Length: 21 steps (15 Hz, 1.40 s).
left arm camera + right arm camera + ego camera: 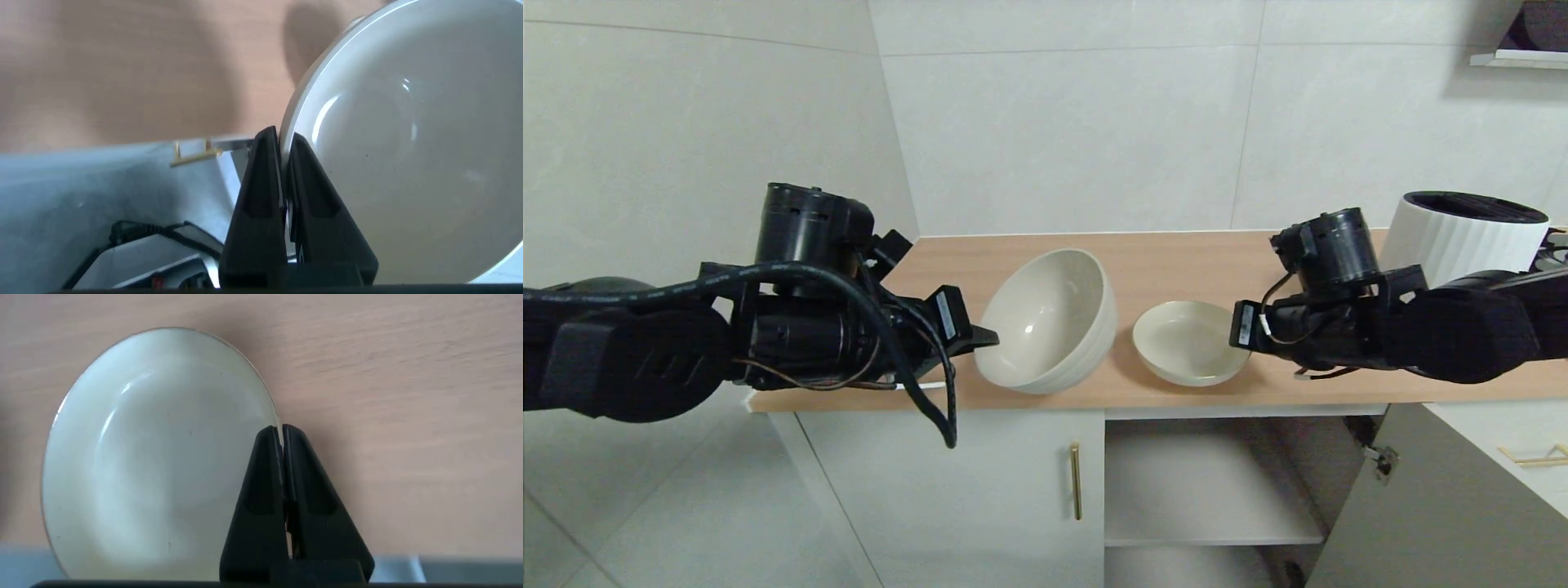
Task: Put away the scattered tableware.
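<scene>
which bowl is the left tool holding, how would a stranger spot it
At the wooden counter, near its front edge, are two cream dishes. It is the big deep bowl, rim pinched by the left tool. Unlike the shallow dish flat on its right, it is held up at a tilt.

The room is closed in by white tiled walls [1078,139], with thin lines seen between the big tiles. A corner is made where the back wall is met by the side wall [686,106]. A light brown wood counter [1176,261] is set against the back wall. A white cupboard [947,498] is seen under it. One door is shut, and a thin gold handle [1076,482] is fixed upright on it. The other door [1421,506] is swung open, and a white shelf [1209,498] is shown inside. The floor [686,523] is laid with pale tiles. A small white ledge [1515,59] is fixed high up.
</scene>
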### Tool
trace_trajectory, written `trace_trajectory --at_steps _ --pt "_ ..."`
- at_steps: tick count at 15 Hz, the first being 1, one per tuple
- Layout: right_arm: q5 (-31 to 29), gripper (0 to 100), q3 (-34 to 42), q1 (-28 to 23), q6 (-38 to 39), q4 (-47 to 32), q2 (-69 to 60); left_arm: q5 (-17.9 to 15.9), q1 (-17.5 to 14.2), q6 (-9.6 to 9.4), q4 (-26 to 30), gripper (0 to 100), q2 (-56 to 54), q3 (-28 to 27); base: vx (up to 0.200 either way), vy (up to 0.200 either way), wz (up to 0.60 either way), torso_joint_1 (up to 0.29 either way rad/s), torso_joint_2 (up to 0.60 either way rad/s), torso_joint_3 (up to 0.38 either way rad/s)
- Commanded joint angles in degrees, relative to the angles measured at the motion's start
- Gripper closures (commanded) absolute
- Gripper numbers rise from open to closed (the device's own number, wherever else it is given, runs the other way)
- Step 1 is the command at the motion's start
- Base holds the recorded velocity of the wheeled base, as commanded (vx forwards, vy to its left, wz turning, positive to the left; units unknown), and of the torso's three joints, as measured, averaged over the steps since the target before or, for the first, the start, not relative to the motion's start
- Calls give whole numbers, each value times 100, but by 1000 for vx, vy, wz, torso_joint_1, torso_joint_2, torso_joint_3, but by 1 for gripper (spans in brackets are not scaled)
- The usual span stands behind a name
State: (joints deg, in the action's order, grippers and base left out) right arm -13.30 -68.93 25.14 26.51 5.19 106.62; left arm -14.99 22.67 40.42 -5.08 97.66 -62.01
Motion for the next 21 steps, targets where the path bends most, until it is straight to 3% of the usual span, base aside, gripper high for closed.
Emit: trace_trajectory --at_steps 1,5,8,12,15,21 --pt "530 100 494 -44 -50 -150 -968 5 0 -149 -1 100 -476 445 0 0 0 0 0 0" --pt "803 100 995 -158 -155 -1029 -1970 -12 114 -263 -256 100 -898 1007 0 0 0 0 0 0" --pt "1321 100 1593 -158 -173 -1020 -2312 -3 202 -492 -300 100 -959 1262 0 0 0 0 0 0" --pt "1277 100 1760 -158 -340 -1012 -2110 -3 211 -500 -327 100 -907 1385 0 0 0 0 0 0" --pt "1277 100 1795 -158 -349 -1012 -2005 -12 211 -500 -353 100 -863 1385 -200 0 0 7 4 -1" --pt "1260 100 1804 -185 -375 -888 -1820 -12 220 -509 -353 100 -827 1385 0 0 0 0 0 0"
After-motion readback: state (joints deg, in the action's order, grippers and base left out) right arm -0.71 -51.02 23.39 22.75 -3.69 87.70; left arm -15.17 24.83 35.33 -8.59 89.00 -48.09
